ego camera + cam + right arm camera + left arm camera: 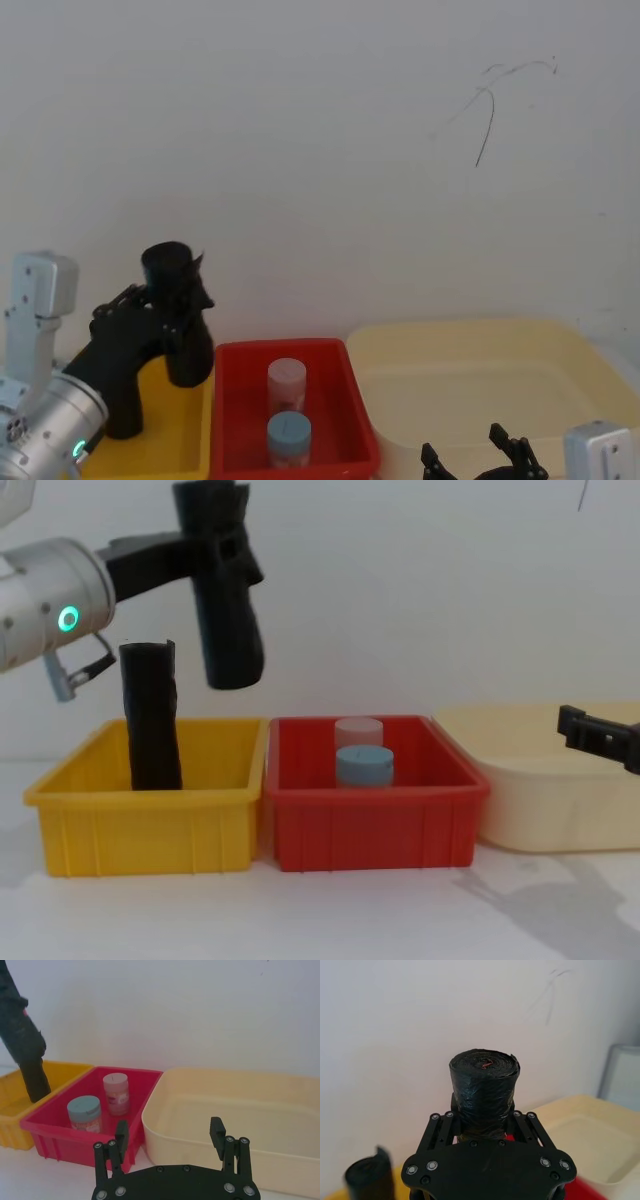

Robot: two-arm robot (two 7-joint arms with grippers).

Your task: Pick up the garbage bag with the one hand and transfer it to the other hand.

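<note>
The left gripper (482,1117) is closed on the garbage bag (225,590), its two fingers (441,1127) pressing the black wrinkled roll from either side around the roll's middle. The bag is held in the air, nearly upright with a slight tilt, above and to the left of the red bin (375,820). Its lower end is clear of every rim. Touching the red bin on its left is a yellow bin (150,825). In it a second roll (150,720) of the same black plastic stands on end, farther left from the red bin than the held bag. Inside the red bin stand two jars, a grey-blue jar (363,765) nearer the robot and a pink jar (358,730) just behind it. A cream tub (540,800) sits just beside the red bin on its right. The right gripper (169,1130) is low, to the right of the red bin and on the robot's side of the cream tub. Its fingers are spread wide and nothing is between them.
</note>
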